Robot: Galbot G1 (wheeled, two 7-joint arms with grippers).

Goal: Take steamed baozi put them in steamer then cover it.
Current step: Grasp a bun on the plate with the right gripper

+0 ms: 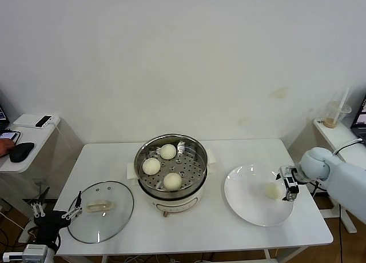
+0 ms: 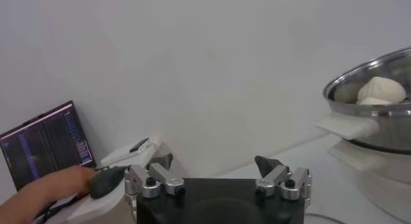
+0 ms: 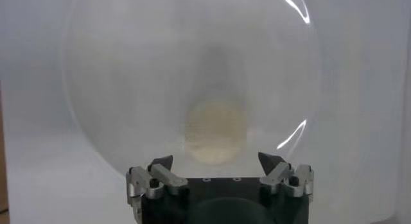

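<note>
Bun, small, round, off-white dough, last on flat white plate, lies straight ahead of right pincer, released, nearer arm.

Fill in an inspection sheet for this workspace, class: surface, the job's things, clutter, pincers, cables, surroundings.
Surface: white table.
Job's things: three baozi inside the steamer; a fourth baozi on the white plate; the glass cover lies flat beside the steamer, on the robot's left.
Clutter: nothing seen.
Pincers: right pincer open, at the plate beside the last baozi; left pincer open, off the table's left edge near the cover.
Cables: one by the right arm.
Surroundings: side desk with mouse; cup with straw.
</note>
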